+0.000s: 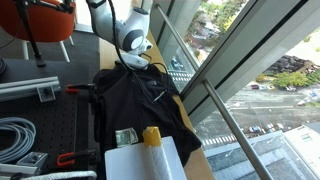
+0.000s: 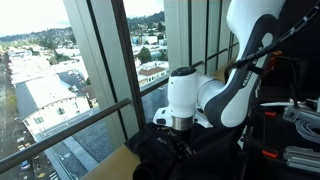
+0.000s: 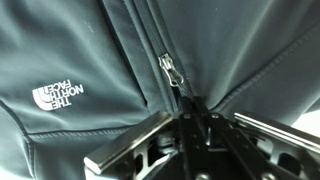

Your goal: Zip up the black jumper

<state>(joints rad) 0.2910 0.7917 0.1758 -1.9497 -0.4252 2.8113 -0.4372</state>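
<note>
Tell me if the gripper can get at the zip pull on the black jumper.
Probably yes: in the wrist view the gripper sits right beside the zip pull on the black jumper, nothing lying between them. Whether its jaws are open is unclear.

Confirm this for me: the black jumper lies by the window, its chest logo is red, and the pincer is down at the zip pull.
One detail is wrong: the logo is white, not red, as the wrist view shows. The rest holds: the black jumper lies by the window, and the pincer is down at the zip pull.
</note>
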